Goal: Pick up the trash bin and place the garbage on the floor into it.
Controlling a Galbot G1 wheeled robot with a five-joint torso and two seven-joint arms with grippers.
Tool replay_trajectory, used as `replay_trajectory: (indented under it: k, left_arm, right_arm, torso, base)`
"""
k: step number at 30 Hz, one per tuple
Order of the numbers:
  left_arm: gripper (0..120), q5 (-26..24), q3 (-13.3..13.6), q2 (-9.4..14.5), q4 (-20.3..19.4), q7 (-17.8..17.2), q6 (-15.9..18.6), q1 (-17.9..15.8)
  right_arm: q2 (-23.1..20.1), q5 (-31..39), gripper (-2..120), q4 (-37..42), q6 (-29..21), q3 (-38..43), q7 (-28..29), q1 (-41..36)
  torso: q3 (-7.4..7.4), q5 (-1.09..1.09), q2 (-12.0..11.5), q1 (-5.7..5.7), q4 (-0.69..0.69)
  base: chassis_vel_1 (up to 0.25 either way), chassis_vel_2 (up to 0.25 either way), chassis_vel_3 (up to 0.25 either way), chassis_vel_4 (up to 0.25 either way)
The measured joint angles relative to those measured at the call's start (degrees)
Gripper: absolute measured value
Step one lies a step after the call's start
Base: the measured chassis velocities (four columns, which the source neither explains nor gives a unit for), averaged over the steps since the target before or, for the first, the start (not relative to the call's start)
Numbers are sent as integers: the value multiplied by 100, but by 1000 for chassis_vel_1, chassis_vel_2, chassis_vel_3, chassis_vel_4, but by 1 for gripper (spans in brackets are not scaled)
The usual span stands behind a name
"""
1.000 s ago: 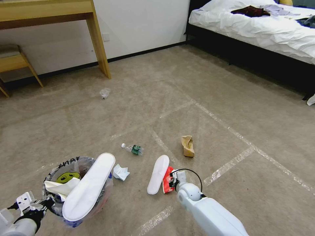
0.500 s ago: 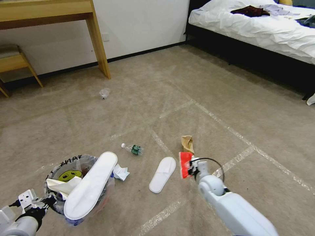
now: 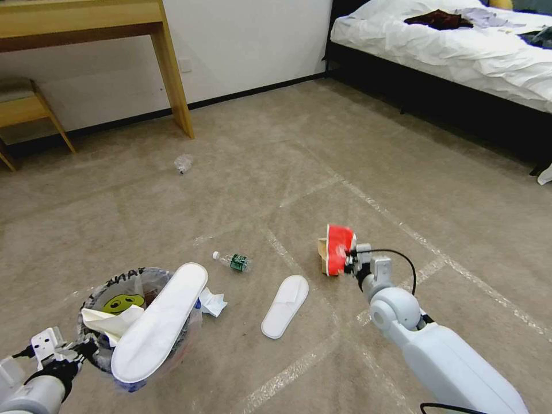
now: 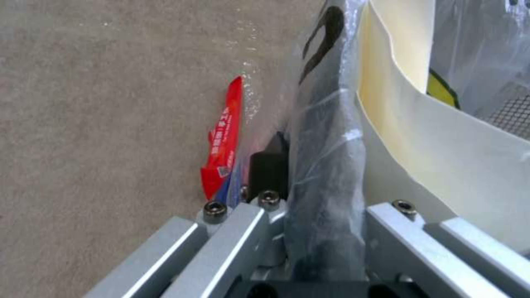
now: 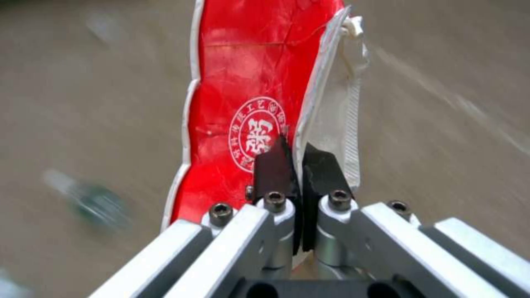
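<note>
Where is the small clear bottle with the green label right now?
In the head view, the small clear green-labelled bottle lies on the carpet left of centre, beyond the crumpled white paper and the trash bin.

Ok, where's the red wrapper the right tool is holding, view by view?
Head view: the red wrapper, right of centre, held above the carpet by the right tool.
Right wrist view: centre, clamped in that tool, its round white logo facing the camera.
Left wrist view: a different red wrapper, beside the trash bin, whose rim the left tool grips.
Shared landmark: the green-labelled bottle, blurred in the right wrist view.
</note>
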Motion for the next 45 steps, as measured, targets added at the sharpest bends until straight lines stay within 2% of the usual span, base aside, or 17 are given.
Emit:
replay_trajectory:
  k: [2, 12, 14, 21, 32, 36, 45]
  left_arm:
    - [1, -1, 29, -3, -2, -1, 5, -9]
    - [1, -4, 38, 9, -60, -3, 25, 19]
    - [1, -12, 53, -4, -84, -12, 49, -2]
    - [1, -11, 157, -24, -70, -36, 91, -103]
    - [1, -6, 216, -10, -16, -42, 114, -182]
    - [1, -2, 225, -27, 9, -45, 122, -219]
    - [1, -19, 202, -27, 27, -47, 122, -254]
  right_arm:
    - [-62, 343, 0, 471, 260, -34, -227, 103]
    - [-220, 819, 0, 1422, 652, -160, -714, 299]
    - [-309, 965, 0, 1686, 870, -188, -1014, 310]
    - [-322, 1307, 0, 2100, 936, -358, -1287, 359]
    - [-599, 1764, 0, 2529, 824, -1431, -1289, 760]
    - [-712, 1910, 0, 2666, 645, -2028, -1048, 1096]
    - [-901, 1788, 0, 2633, 494, -2554, -842, 1178]
  torso:
    - [0, 0, 0, 0, 0]
    - [0, 0, 0, 0, 1]
    - [0, 0, 0, 0, 0]
    - [0, 1, 0, 0, 0]
    - [0, 1, 0, 0, 0]
    - [0, 0, 0, 0, 0]
    - [0, 0, 0, 0, 0]
  base:
    - [0, 0, 0, 0]
    - [0, 0, 0, 0]
    - [0, 0, 0, 0]
    - [0, 0, 0, 0]
    - [0, 0, 0, 0]
    - [0, 0, 0, 0]
    - [0, 0, 0, 0]
